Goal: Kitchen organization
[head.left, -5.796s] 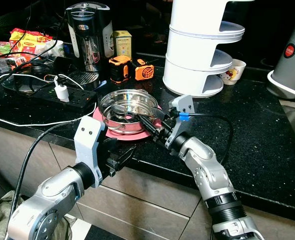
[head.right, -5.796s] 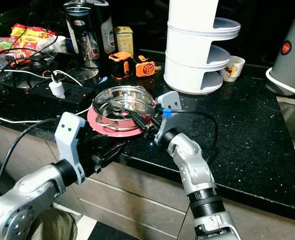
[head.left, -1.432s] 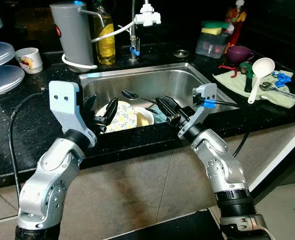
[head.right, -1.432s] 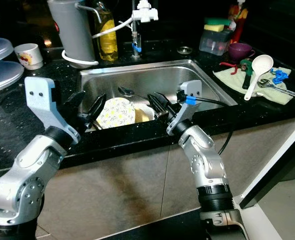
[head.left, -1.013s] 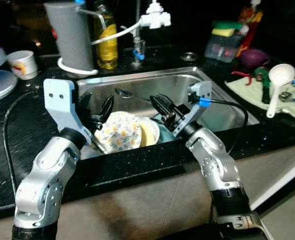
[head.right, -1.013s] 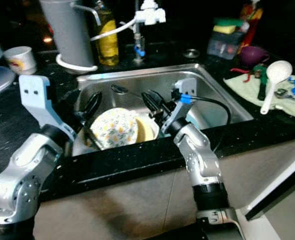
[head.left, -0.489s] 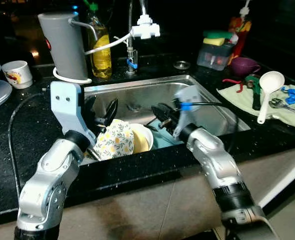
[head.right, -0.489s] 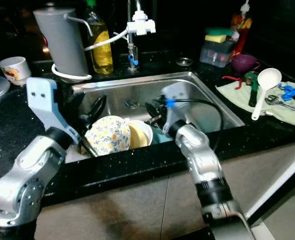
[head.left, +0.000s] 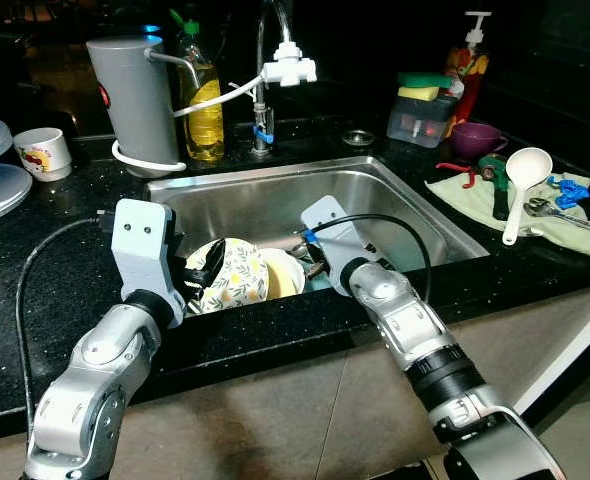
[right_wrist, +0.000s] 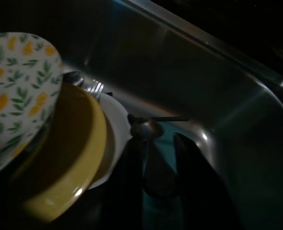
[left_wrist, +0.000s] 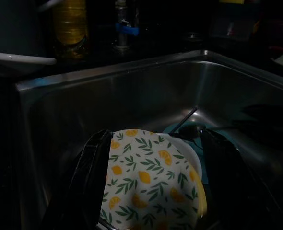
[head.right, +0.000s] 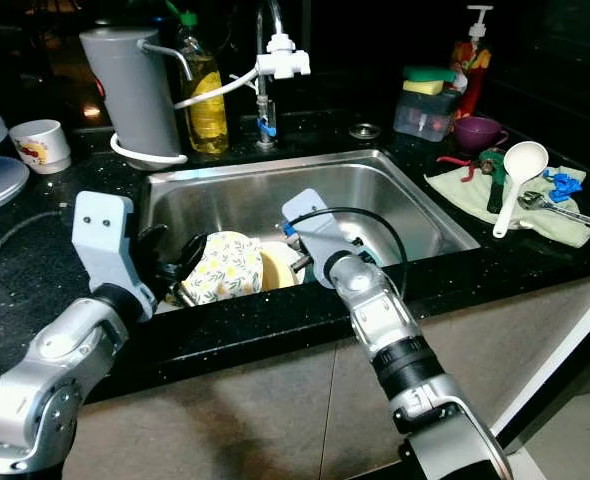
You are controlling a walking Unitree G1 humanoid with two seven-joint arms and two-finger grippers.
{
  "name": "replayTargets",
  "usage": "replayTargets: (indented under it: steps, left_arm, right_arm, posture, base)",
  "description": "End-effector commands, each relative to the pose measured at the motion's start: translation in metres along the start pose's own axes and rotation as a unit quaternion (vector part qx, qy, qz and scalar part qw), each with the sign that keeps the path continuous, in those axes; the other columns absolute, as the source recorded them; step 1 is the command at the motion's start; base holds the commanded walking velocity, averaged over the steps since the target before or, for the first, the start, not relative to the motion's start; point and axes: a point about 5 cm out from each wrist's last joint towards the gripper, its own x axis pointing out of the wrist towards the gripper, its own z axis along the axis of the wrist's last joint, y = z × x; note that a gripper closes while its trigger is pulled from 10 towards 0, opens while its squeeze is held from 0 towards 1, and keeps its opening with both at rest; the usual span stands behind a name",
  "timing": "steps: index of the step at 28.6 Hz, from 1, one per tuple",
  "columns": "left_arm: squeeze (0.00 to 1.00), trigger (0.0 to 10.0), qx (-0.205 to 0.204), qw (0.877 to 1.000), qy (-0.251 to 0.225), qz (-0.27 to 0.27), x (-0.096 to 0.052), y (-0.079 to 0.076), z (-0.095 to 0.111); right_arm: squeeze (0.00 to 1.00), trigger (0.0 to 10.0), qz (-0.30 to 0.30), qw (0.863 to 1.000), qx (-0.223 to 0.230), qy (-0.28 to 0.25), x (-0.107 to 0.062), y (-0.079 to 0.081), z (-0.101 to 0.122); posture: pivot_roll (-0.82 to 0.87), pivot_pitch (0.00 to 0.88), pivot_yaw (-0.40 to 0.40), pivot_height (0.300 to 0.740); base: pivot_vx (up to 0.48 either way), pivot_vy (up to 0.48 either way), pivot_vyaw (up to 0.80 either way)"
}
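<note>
Right wrist view: spoon (right_wrist: 144,127) dim between fingers (right_wrist: 192,163), contact unclear.

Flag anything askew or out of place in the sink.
The lemon-print bowl lies tipped on its side against a yellow bowl in the sink, not stacked flat. A spoon lies loose beside them.
</note>
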Motion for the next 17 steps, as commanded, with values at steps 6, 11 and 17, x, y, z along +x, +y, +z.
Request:
replayTargets:
  steps: [6, 11, 17]
  left_arm:
    - [0.00, 10.0, 0.004, 1.000, 0.014, 0.008, 0.000, 0.003, -0.004]
    - [0.00, 10.0, 0.019, 1.000, -0.001, 0.025, 0.002, 0.007, 0.000]
    - [0.00, 10.0, 0.030, 0.999, -0.016, 0.030, 0.004, 0.006, 0.006]
  right_arm:
    - [1.00, 10.0, 0.042, 0.994, 0.087, -0.046, -0.001, 0.010, 0.010]
    - [0.00, 10.0, 0.086, 0.941, 0.273, -0.179, -0.019, -0.006, 0.031]
    - [0.00, 10.0, 0.108, 0.900, 0.347, -0.243, -0.029, -0.013, 0.040]
  posture:
    - [0.07, 0.000, -0.037, 0.740]
    - [0.07, 0.000, -0.032, 0.740]
    - [0.07, 0.000, -0.031, 0.740]
  base:
    - [0.000, 0.000, 0.00]
    - [0.000, 0.000, 0.00]
    - [0.000, 0.000, 0.00]
